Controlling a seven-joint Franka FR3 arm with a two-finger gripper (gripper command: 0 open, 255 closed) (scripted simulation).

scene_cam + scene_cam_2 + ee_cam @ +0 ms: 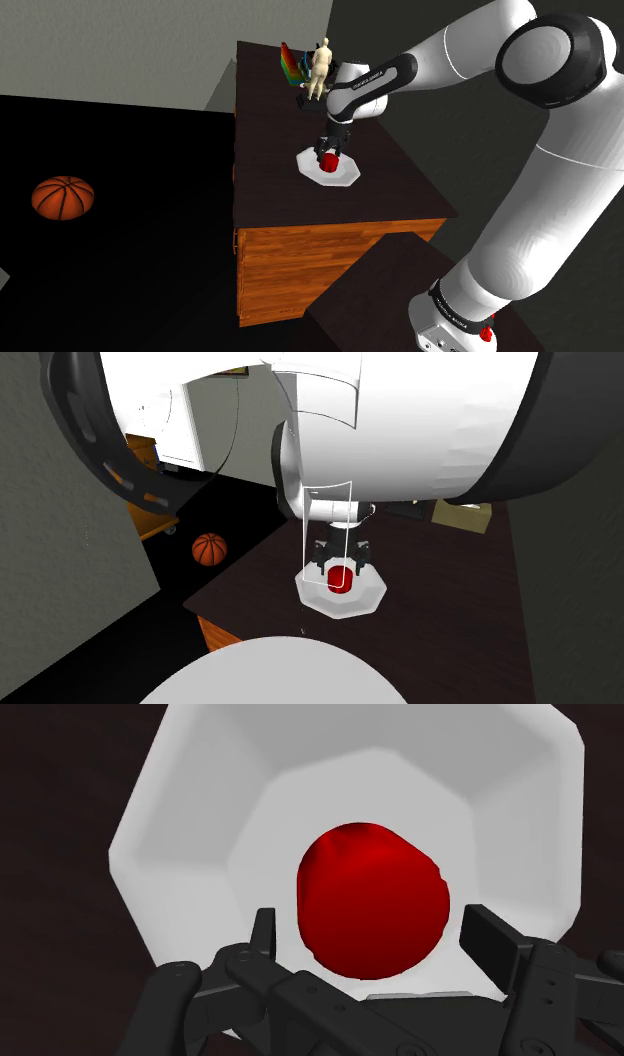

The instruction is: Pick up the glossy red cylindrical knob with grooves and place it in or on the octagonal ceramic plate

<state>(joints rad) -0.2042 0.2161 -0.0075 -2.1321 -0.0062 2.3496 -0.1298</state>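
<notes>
The glossy red knob sits in the middle of the white octagonal plate. My black gripper hangs right over it and is open, with its fingers standing apart on either side of the knob and a small gap on each side. In the shoulder view the knob rests on the plate under the gripper. The second exterior view has the knob on the plate, with the gripper just above.
The plate lies on a dark-topped wooden dresser. A tan figurine and a colourful object stand at its far end. A tan box sits behind the plate. A basketball lies on the floor.
</notes>
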